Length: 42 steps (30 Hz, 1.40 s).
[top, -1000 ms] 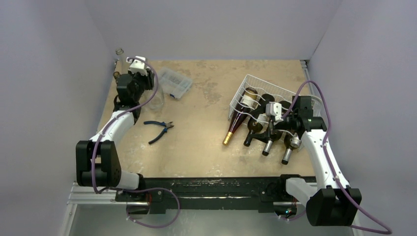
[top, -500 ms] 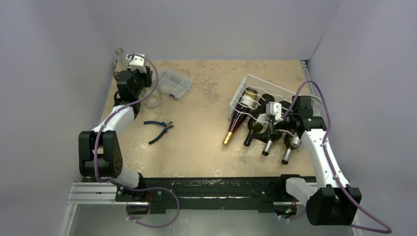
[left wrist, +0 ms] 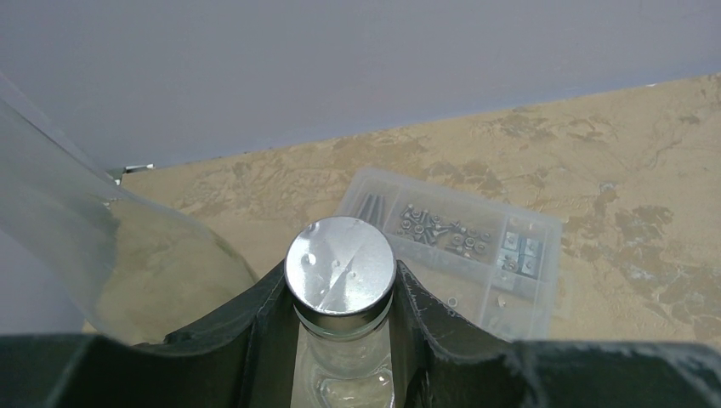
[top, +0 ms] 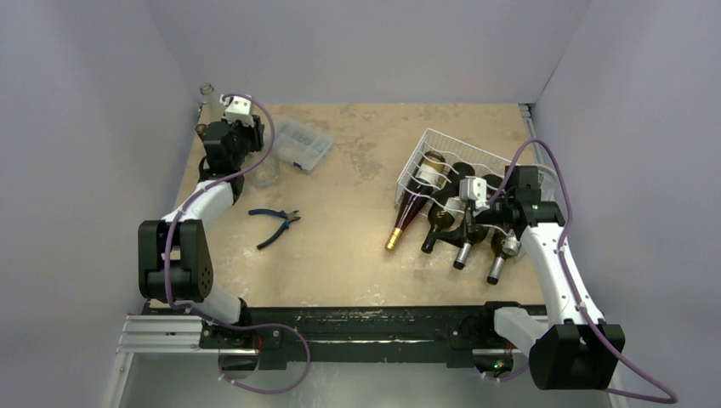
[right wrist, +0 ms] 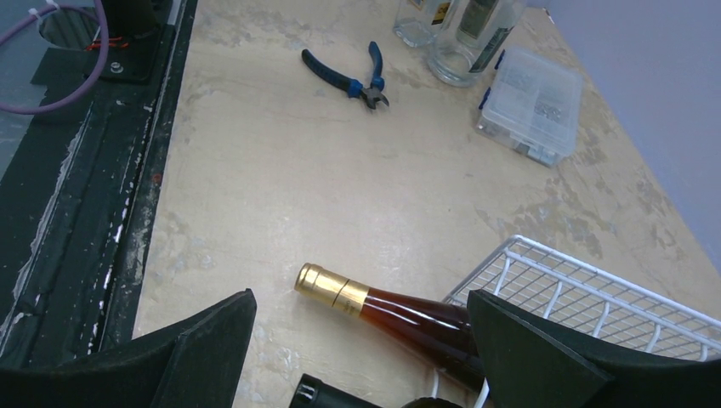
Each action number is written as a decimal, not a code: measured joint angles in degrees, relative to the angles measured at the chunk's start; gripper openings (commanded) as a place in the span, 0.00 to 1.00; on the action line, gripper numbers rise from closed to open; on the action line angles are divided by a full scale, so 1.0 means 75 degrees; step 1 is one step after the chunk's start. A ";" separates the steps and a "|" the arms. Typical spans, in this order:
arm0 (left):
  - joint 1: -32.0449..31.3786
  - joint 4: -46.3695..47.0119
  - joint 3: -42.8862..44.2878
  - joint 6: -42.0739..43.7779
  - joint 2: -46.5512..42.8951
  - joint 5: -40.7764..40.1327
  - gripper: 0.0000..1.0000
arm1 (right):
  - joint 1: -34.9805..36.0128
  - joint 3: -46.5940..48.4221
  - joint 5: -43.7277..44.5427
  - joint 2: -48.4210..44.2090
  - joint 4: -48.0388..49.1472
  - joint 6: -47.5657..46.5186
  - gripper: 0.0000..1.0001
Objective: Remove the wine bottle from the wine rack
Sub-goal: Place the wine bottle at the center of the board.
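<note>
The white wire wine rack (top: 451, 146) stands at the right of the table with several wine bottles lying in it, necks toward me. The leftmost is an amber wine bottle (top: 408, 214) with a gold cap (right wrist: 330, 288); dark ones (top: 435, 229) lie beside it. My right gripper (top: 466, 228) hovers over their necks, open, and its fingers (right wrist: 200, 348) are above the dark bottles without touching them. At the far left, my left gripper (top: 223, 143) is shut on the neck of an upright clear glass bottle with a silver cap (left wrist: 340, 268).
A clear plastic compartment box (top: 302, 143) with small hardware sits at the back left. Blue-handled pliers (top: 274, 223) lie left of centre. Another clear glass bottle (left wrist: 85, 246) stands close beside the held one, near the left wall. The rack's front edge (right wrist: 578, 285) shows in the right wrist view.
My left arm has hardly moved, still near the far left corner with the clear bottle in its grip. The right arm and the rack bottles have not moved.
</note>
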 measured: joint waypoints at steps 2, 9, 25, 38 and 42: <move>0.0000 0.0012 -0.0003 -0.0003 0.0009 -0.0015 0.15 | 0.0000 0.0000 0.0000 0.0000 -0.0003 -0.0003 0.99; 0.0000 0.0017 -0.0003 -0.0003 0.0009 -0.0111 0.23 | 0.0000 0.0000 0.0000 0.0000 -0.0020 -0.0003 0.99; 0.0000 0.0006 -0.0052 -0.0003 -0.0064 -0.0213 0.39 | 0.0000 0.0000 -0.0003 -0.0003 -0.0020 -0.0003 0.99; 0.0012 0.1017 -0.0058 0.0143 -0.1160 -0.0277 0.51 | 0.0000 0.0000 -0.0009 -0.0099 -0.0023 0.0000 0.99; 0.0012 0.1067 -0.0055 0.0140 -0.1282 -0.0271 0.64 | -0.0003 0.0000 -0.0009 -0.0134 -0.0026 -0.0003 0.99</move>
